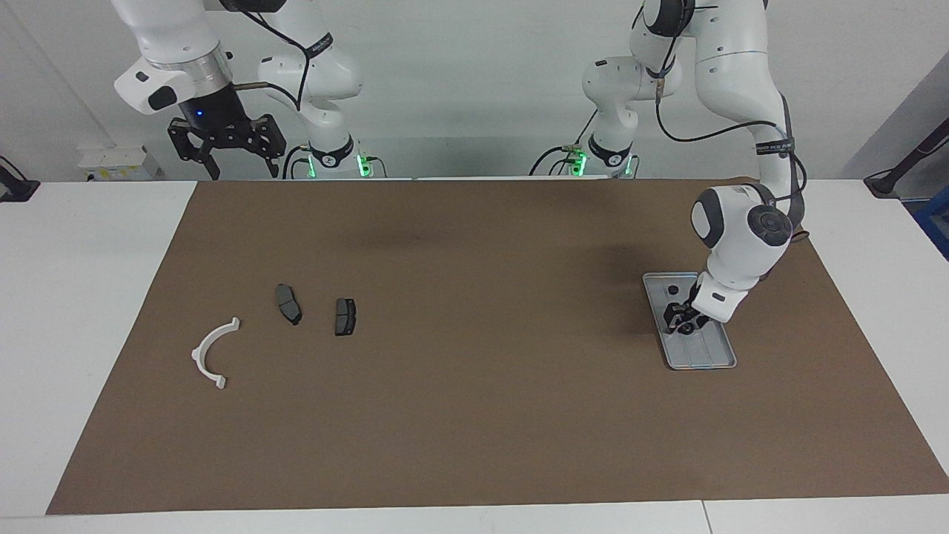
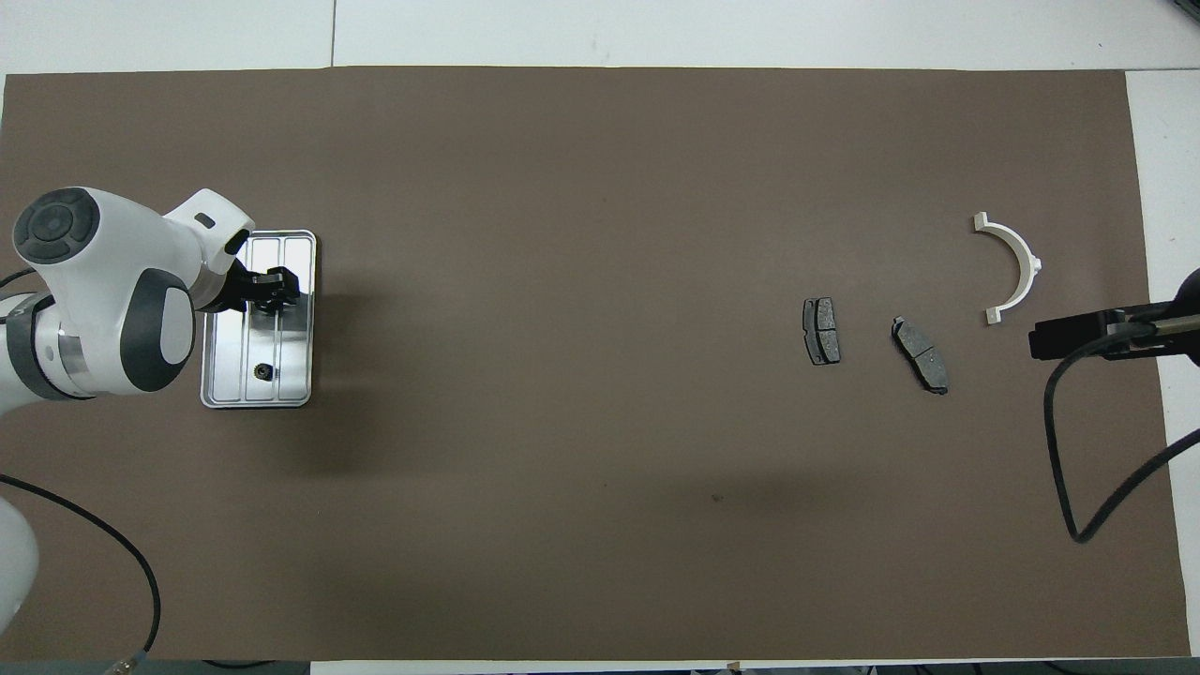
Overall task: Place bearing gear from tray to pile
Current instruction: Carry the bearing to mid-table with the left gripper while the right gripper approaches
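Reaching into tray, left gripper, partly open, whether closing unreadable, hangs away from gear at tray's robot-side end; risk: closing on nothing or nudging tray; right gripper moves spread, raised off the pile.

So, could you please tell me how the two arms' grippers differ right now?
The left gripper is down inside the tray, near a small dark gear; the right gripper hangs high at the table's edge, moving. The right's fingers are spread open. Both are black.
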Available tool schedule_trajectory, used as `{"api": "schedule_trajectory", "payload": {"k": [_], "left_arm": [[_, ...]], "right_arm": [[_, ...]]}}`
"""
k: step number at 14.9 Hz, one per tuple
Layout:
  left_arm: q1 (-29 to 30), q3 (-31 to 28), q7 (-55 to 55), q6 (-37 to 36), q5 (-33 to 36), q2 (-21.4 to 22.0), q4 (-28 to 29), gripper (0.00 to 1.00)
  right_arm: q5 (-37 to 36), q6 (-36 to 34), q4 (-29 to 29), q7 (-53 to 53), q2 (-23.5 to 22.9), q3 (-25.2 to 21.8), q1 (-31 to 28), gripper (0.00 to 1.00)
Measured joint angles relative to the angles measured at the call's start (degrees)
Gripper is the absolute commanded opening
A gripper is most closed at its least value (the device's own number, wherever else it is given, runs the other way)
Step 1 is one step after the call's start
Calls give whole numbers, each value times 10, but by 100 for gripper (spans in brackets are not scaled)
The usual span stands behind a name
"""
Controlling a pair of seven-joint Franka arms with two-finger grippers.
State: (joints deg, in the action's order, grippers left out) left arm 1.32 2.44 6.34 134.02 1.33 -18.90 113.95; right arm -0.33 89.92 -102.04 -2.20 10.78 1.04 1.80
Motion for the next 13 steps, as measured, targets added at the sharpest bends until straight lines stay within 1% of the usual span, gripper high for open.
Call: {"api": "schedule_trajectory", "payload": {"k": [1,2,3,4,6,8,9,11,13], "left_arm": [[1,0,0,0,0,0,0,57],[2,0,0,0,0,0,1,46],[2,0,0,0,0,0,1,38],[3,0,0,0,0,0,2,35],[3,1,0,0,0,0,2,26],[3,4,2,-2,0,2,2,6],[3,4,7,-6,0,2,1,4],[-3,7,30,-43,0,2,-17,4],[-26,9,93,-100,-6,4,-63,4]], "right_arm": [[0,0,-7,-25,1,0,5,100],[0,2,-14,-51,2,0,14,100],[0,10,-22,-73,2,0,24,100],[0,23,-32,-88,2,1,34,100],[0,44,-55,-109,2,1,49,100],[0,70,-77,-121,1,1,61,100],[0,85,-86,-128,0,1,69,100],[0,103,-97,-151,-5,1,85,100],[0,107,-99,-177,-13,2,98,100]]}}
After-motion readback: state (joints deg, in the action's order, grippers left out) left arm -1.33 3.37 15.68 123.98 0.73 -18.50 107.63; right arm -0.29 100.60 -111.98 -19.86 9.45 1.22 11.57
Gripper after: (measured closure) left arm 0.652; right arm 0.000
